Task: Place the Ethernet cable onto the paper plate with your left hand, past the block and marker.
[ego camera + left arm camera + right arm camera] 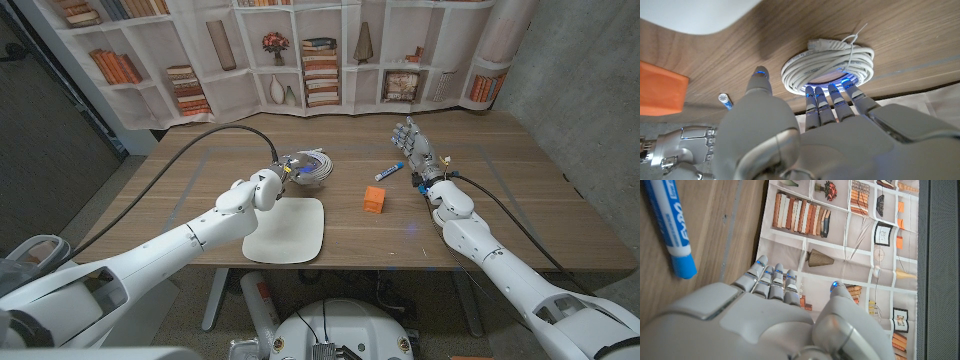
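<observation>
Both hands open (L hand (790, 135) fingertips at cable (832, 62)).

Pale grey Ethernet cable (308, 165), white paper plate (290, 232), orange block (374, 199), blue-capped white marker (388, 171), brown wood-grain tabletop (500, 190).

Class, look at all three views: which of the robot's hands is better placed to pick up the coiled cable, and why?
Left. The left hand reaches right at the cable, fingers extended over the coil. The right hand waits beyond the marker, far from it.
</observation>
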